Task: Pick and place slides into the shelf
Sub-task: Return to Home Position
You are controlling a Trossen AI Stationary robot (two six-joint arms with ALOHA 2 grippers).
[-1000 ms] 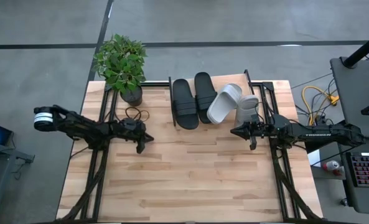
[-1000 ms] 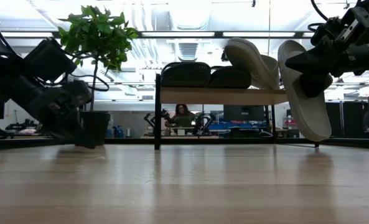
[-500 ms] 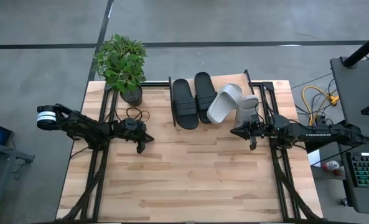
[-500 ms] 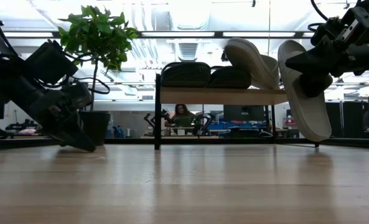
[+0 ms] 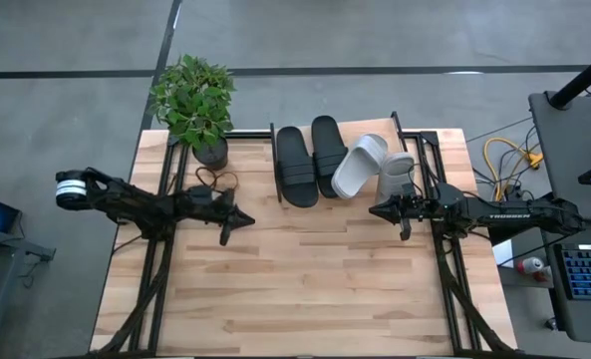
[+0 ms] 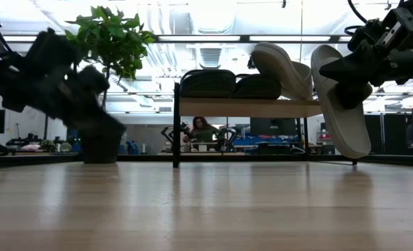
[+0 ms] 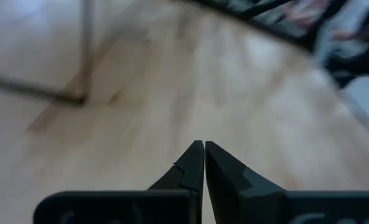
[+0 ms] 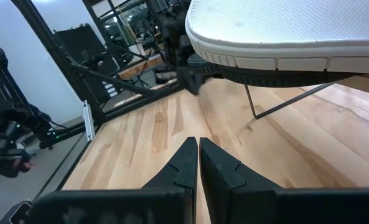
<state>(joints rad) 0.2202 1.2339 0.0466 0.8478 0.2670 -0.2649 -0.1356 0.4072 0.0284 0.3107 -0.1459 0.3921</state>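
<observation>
The near half of the big light wooden table [image 5: 305,289] is bare, so a gripper can pass there freely. At the far edge stands the low shelf with a wooden top and thin black legs [image 6: 244,107]. Its top is full: two black slides [image 5: 309,160] and one pale grey-white slide [image 5: 359,166] tilted on them. Another pale grey-white slide [image 6: 340,101] hangs off its right end. A green leafy plant in a dark pot [image 5: 196,108] blocks the far left corner.

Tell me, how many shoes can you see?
4. Two black slides lie side by side on the shelf. One white slide leans tilted beside them. Another white slide hangs off the shelf's right end. None looks hidden.
</observation>
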